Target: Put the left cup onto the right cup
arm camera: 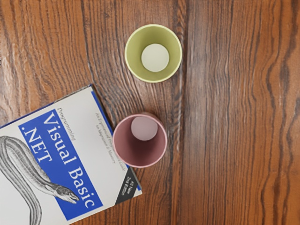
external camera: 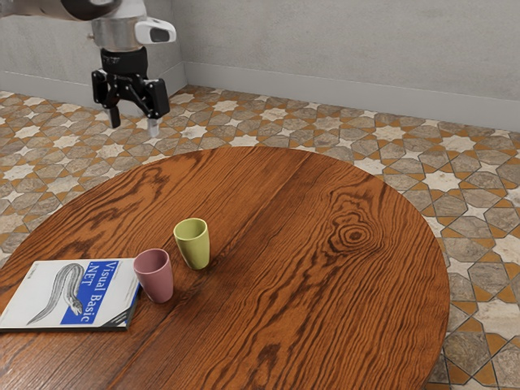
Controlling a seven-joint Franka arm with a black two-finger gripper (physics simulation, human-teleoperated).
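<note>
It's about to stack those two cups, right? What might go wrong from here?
The pink cup stands right beside the book, so a finger of the open gripper might catch the book when lowered. The green cup is close too and could get knocked over. Both cups look alike in width, so the pink one may sit tilted and topple.

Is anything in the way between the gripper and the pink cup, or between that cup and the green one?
Nothing visible. The gripper hangs open high above the table, only air down to the pink cup. The green cup stands beside it, bare wood between them. The book lies on the pink cup's other side.
</note>
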